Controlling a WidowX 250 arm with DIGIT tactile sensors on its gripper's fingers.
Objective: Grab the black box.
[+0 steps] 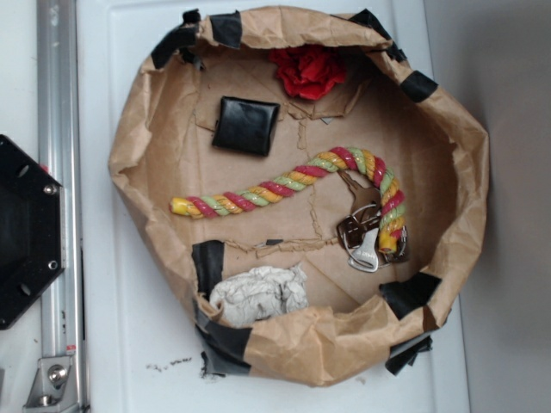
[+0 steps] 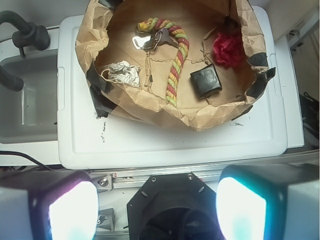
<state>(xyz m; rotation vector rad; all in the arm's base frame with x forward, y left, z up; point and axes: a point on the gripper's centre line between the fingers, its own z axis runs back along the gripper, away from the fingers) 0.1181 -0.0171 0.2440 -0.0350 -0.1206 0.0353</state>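
The black box (image 1: 247,125) is a small glossy squarish case lying flat on the floor of the brown paper basket (image 1: 138,120), left of the red fabric flower (image 1: 307,70). In the wrist view the black box (image 2: 206,80) lies far ahead, beside the flower (image 2: 228,49). My gripper (image 2: 157,207) shows only in the wrist view, at the bottom edge. Its two fingers stand wide apart with nothing between them. It hangs well back from the basket, above the black hexagonal plate (image 2: 172,207). The gripper does not show in the exterior view.
In the basket lie a red, yellow and green rope (image 1: 297,181), metal keys with a buckle (image 1: 362,232) and a crumpled white paper (image 1: 258,292). Black tape patches mark the rim. The basket stands on a white lid (image 2: 165,142). An aluminium rail (image 1: 58,198) and the hexagonal plate (image 1: 26,232) lie left.
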